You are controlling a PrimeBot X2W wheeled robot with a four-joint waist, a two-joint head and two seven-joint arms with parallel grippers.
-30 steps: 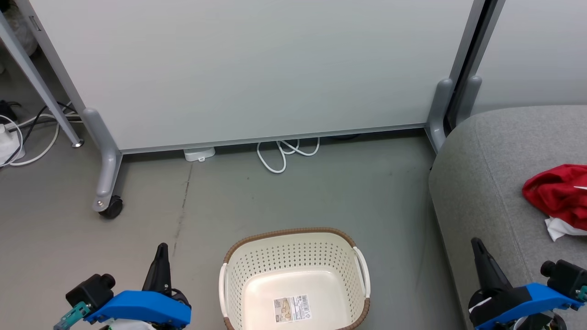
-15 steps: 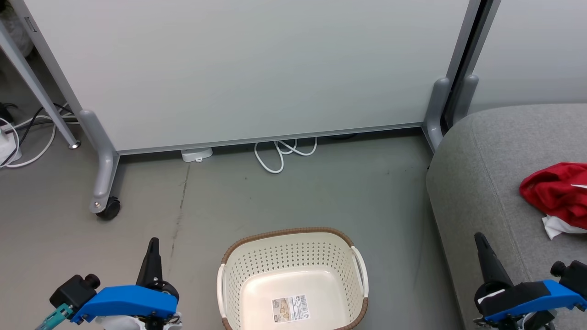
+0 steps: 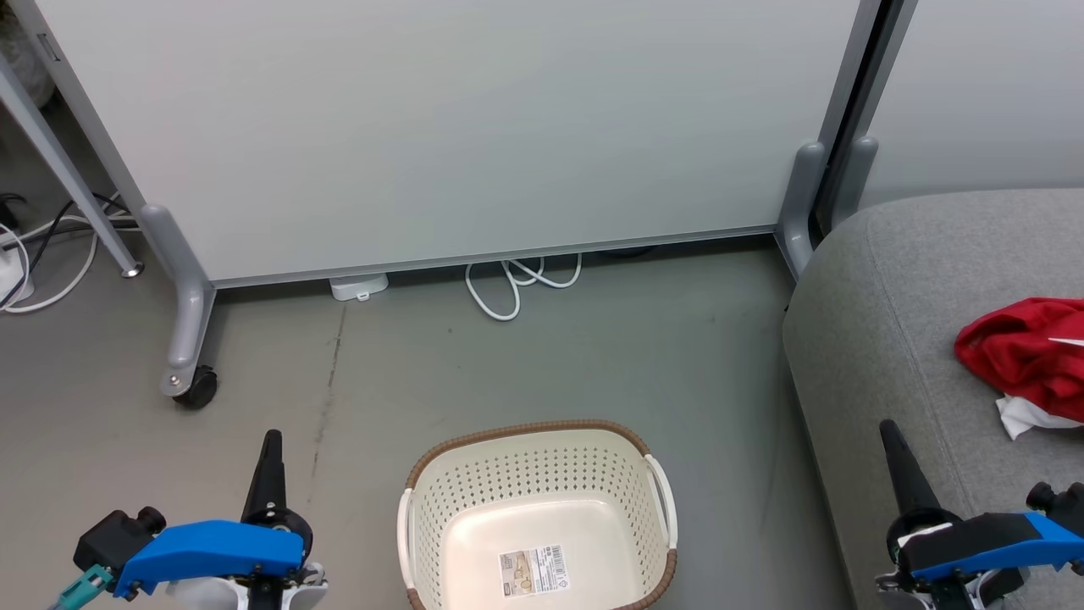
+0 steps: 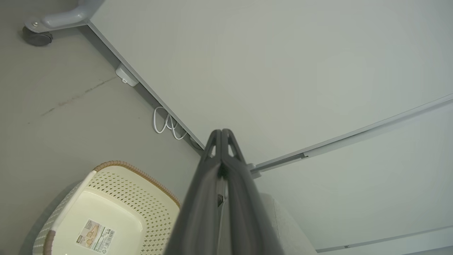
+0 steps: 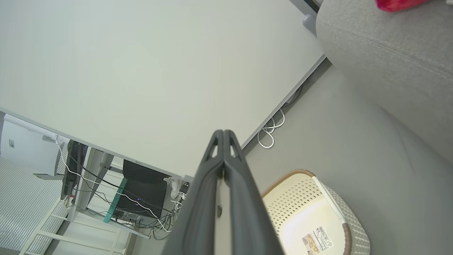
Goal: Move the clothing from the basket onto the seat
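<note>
Grey concrete floor (image 3: pixel 593 356) runs up to a pale partition panel (image 3: pixel 466 127), with a white cable (image 3: pixel 508 292) looped beneath it near the middle of the head view. Low in the centre sits the basket (image 3: pixel 525 426), its bottom bare except for a barcode label (image 3: pixel 533 569); the print on it is too small to read. At the right edge the clothing (image 3: pixel 1025 352) lies in a red heap with a white scrap showing, on the seat (image 3: pixel 881 339), partly cut off by the frame. Lower left, the left gripper (image 3: pixel 271 439) points up with its fingers pressed together, holding nothing; lower right, the right gripper (image 3: pixel 887 428) is the same. I'd say the moving looks finished; the next move calls only for checking that nothing red lies off the seat, then parking both arms
</note>
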